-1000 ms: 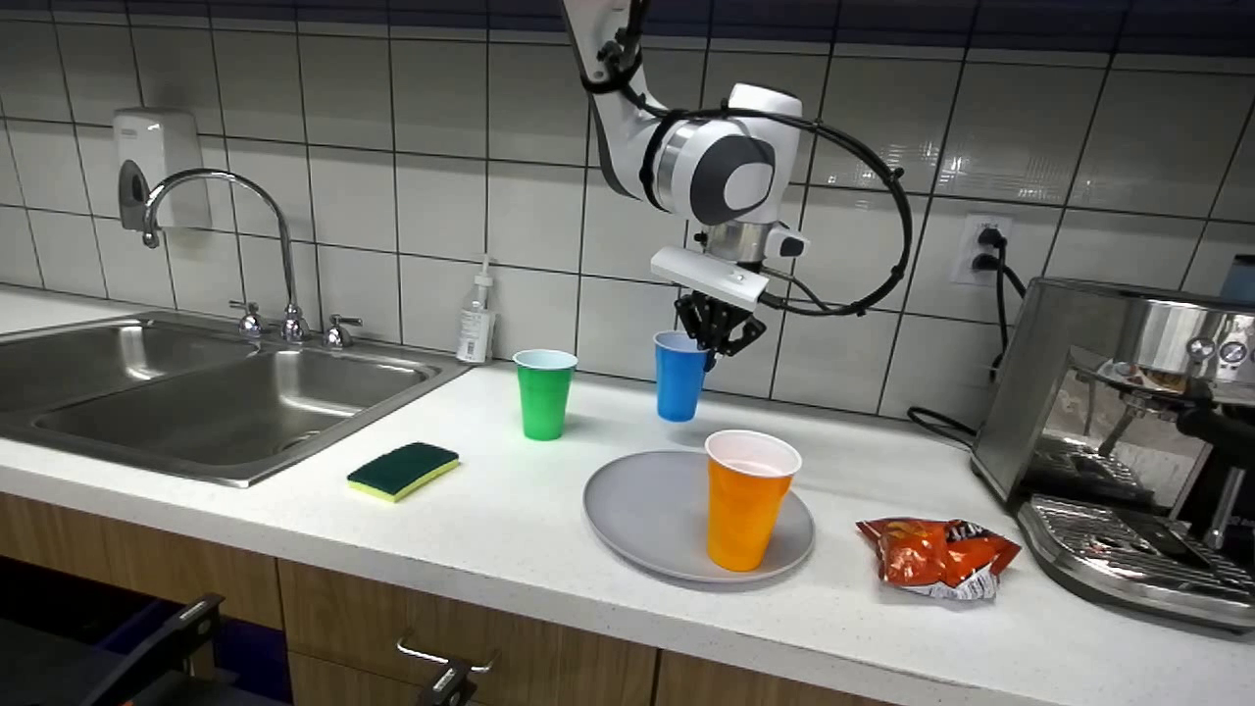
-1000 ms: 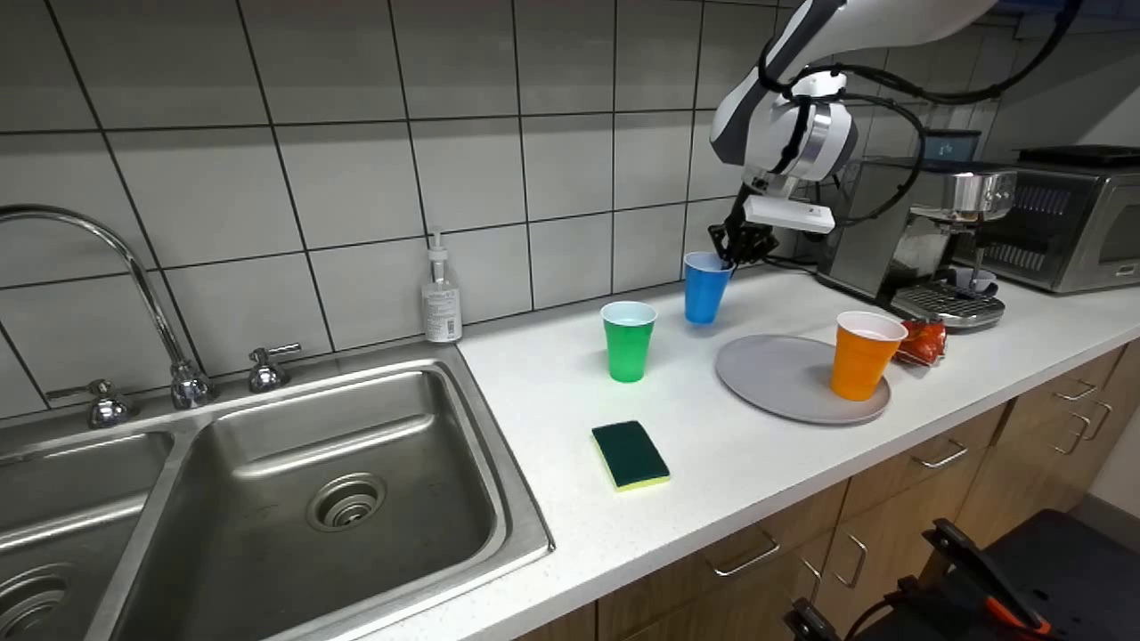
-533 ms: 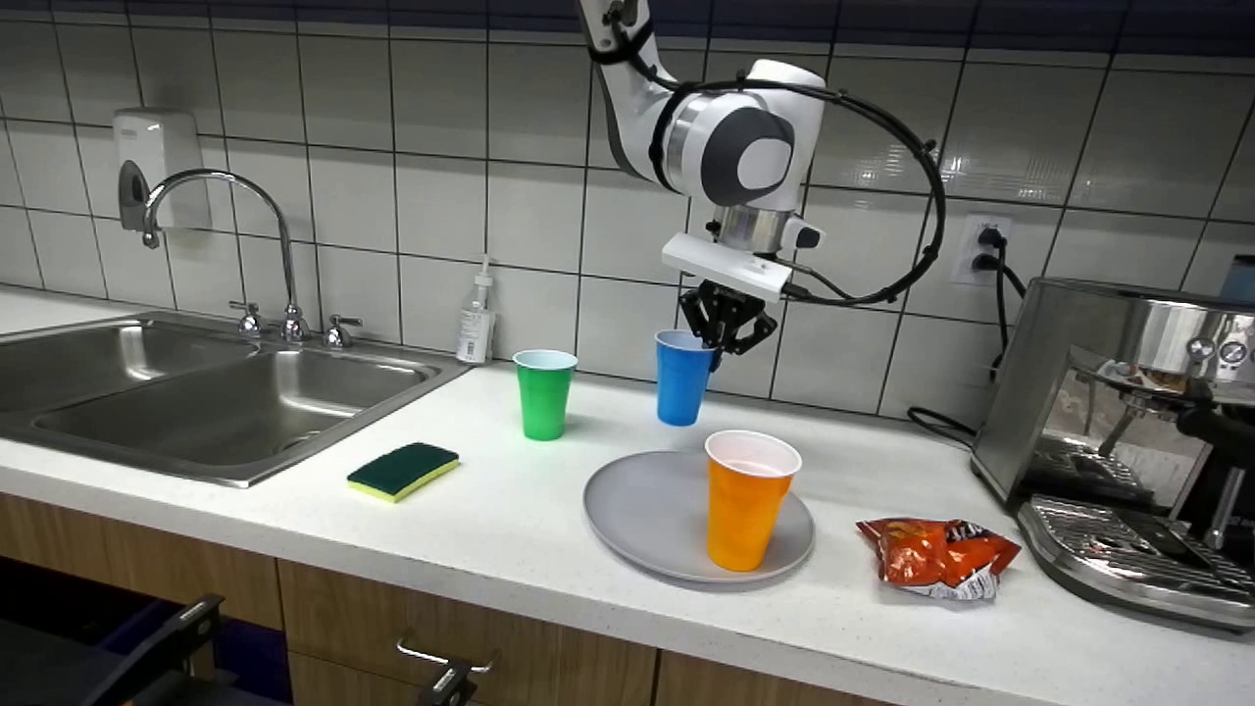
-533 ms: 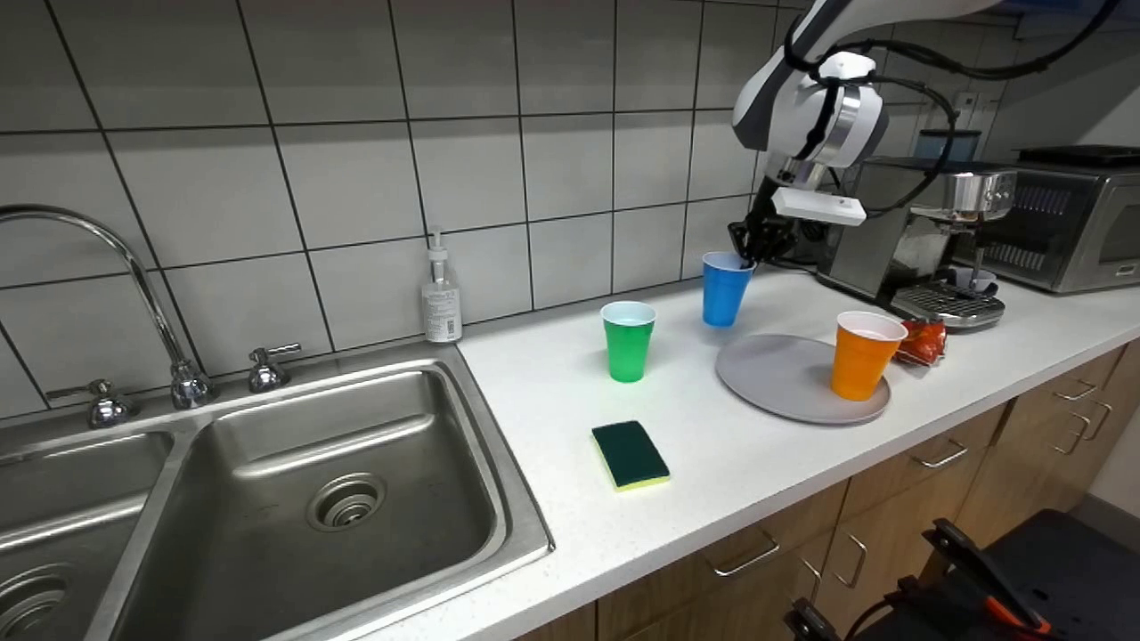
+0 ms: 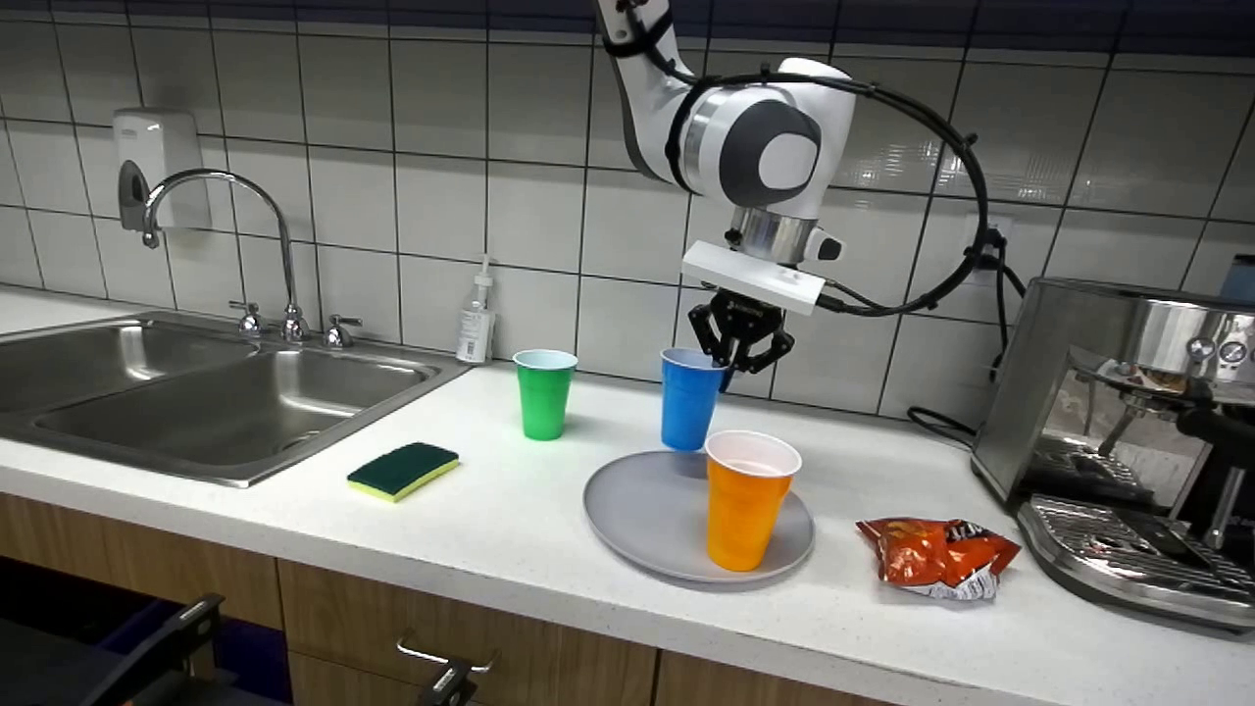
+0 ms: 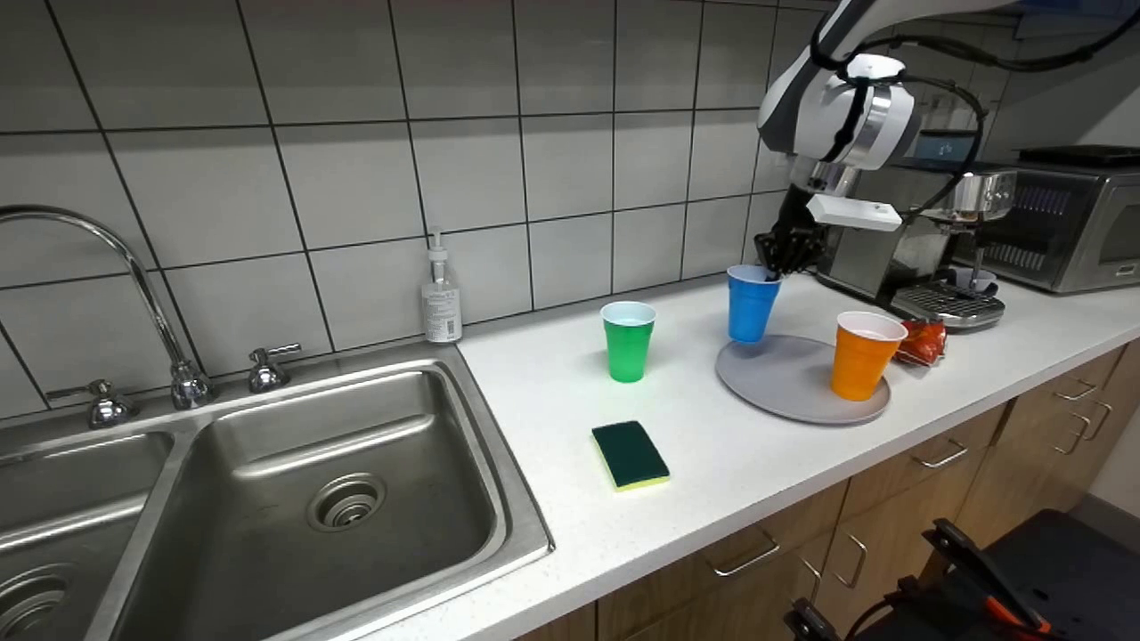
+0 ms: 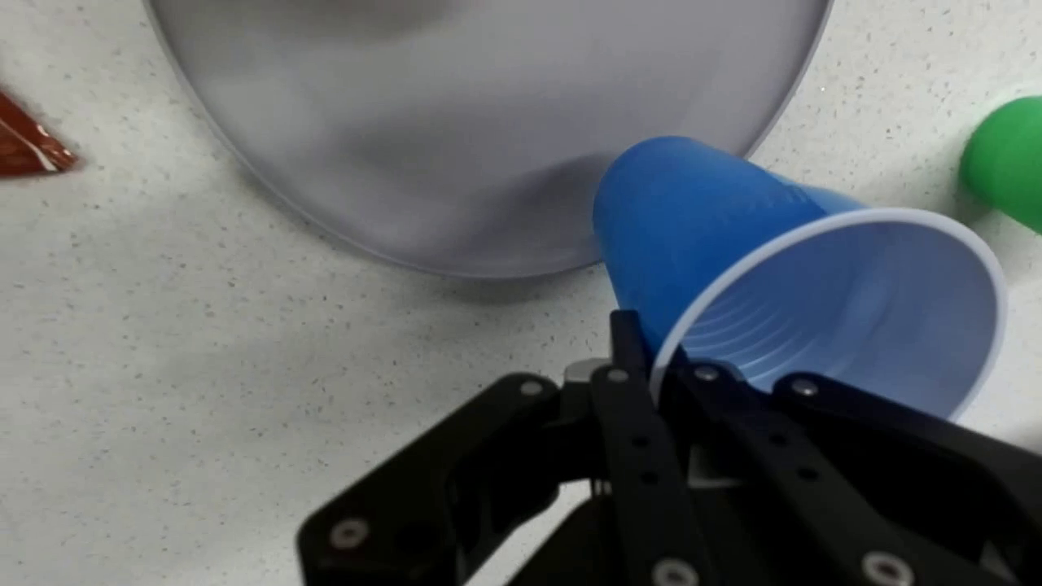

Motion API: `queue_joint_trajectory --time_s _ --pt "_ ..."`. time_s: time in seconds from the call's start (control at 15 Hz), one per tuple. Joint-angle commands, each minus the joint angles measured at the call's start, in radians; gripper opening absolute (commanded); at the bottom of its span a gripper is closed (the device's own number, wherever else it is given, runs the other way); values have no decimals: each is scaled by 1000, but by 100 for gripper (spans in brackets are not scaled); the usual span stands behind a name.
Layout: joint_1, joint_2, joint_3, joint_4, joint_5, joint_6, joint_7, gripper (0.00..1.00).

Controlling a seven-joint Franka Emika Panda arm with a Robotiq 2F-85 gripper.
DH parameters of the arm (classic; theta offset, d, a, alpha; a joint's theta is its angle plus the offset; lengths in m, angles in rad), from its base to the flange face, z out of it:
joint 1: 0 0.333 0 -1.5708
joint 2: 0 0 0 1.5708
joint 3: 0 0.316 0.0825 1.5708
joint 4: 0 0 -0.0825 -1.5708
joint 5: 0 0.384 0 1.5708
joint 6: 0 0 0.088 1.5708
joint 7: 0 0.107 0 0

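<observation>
In the wrist view, the blue cup (image 7: 692, 220) is clamped (by its wall) in the gripper (image 7: 654, 350). In an exterior view, the plate (image 5: 637, 510) is seen below the gripper; in an exterior view, the green cup (image 6: 629, 347), well apart.

Sponge (image 5: 403, 471), dk grn/yel, on worktop (image 5: 490, 529). Sink (image 6: 258, 534), s/s, dbl, w/ tap (image 6: 157, 313). Pump bottle (image 6: 442, 312) nr wall (image 6: 352, 182). Dispenser (image 5: 169, 167), wht, wall-mtd. Packet (image 5: 936, 559), orange, crumpled. Espresso m/c (image 5: 1108, 422). Boxy appl. (image 6: 1069, 231) beyond, poss. microwave.
</observation>
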Motion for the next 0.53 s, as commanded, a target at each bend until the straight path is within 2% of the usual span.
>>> queue_joint_trajectory --time_s 0.0,0.47 --pt "-2 -23 -16 -35 3 12 -35 1" --pt "7 -17 -43 -48 -21 16 -23 1"
